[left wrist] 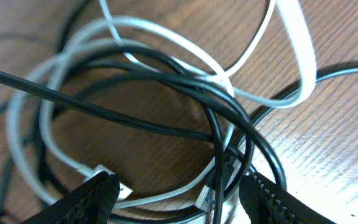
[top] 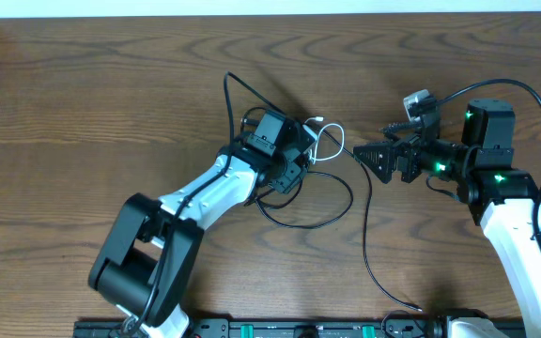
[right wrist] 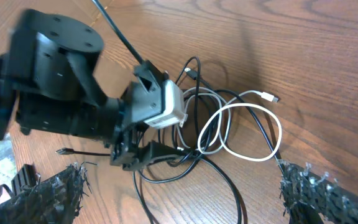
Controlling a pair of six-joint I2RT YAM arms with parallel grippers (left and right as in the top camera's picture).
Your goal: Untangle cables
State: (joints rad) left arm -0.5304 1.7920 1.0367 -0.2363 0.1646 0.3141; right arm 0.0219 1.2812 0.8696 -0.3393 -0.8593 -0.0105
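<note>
The cables lie in one tangle at the table's centre. A white cable (top: 332, 141) loops through several black cables (top: 332, 211), and one black strand (top: 366, 235) trails toward the front edge. My left gripper (top: 297, 167) sits low over the tangle. In the left wrist view this gripper (left wrist: 179, 200) is open, and white loops (left wrist: 291, 56), black cords (left wrist: 135, 121) and a silver plug (left wrist: 205, 198) lie loose between its fingers. My right gripper (top: 369, 158) hovers just right of the tangle. It (right wrist: 179, 196) is wide open and holds nothing. The white loop (right wrist: 247, 130) lies ahead of it.
The left arm's own thicker black cord (top: 228, 94) arches up behind its wrist. The left gripper's body (right wrist: 61, 81) fills the left of the right wrist view. The table's far edge (top: 270, 13) runs along the top, and the arm base rail (top: 280, 329) along the front.
</note>
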